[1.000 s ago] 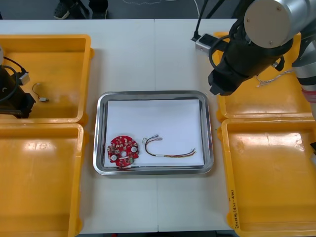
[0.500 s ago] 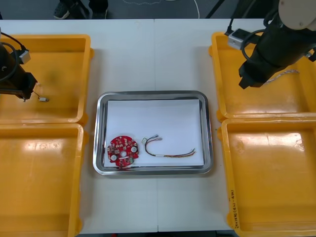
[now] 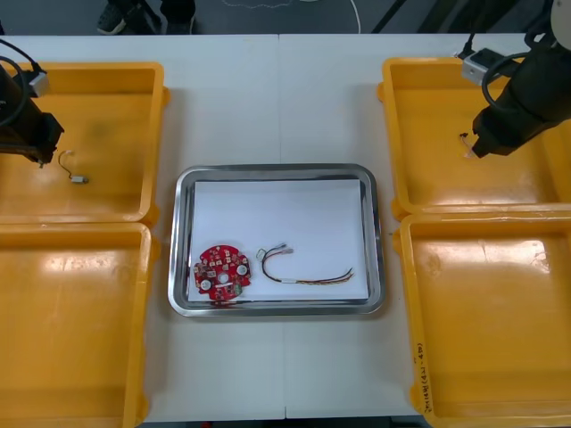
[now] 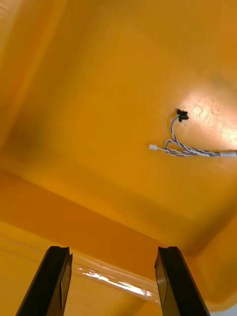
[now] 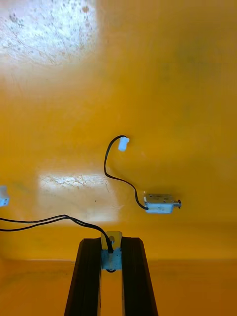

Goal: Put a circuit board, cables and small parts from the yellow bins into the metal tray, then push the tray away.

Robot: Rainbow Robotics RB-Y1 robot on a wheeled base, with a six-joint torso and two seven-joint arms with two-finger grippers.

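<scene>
My left gripper (image 5: 111, 245) is shut on a small metal part (image 5: 110, 257) with a black cable trailing from it, low over the floor of the far left yellow bin (image 3: 107, 107). A second small metal part (image 5: 160, 203) with a black wire lies just beyond the fingers, also seen as a small metal part (image 3: 78, 179) beside my left gripper (image 3: 36, 152). My right gripper (image 4: 114, 254) is open above the far right yellow bin (image 3: 428, 116), where a twisted blue and white cable (image 4: 185, 148) lies ahead of it. The metal tray (image 3: 278, 171) holds a round red circuit board (image 3: 221, 274) and a red and yellow cable (image 3: 303, 275).
Two near yellow bins (image 3: 71, 357) (image 3: 491, 357) flank the tray's front. The bin wall (image 4: 98, 232) runs just ahead of my right fingers. A white connector (image 5: 3, 195) sits off to the side of my left fingers.
My right arm has swung from beside the tray's far right corner out over the far right bin. My left gripper has shifted toward the bin's far side.
</scene>
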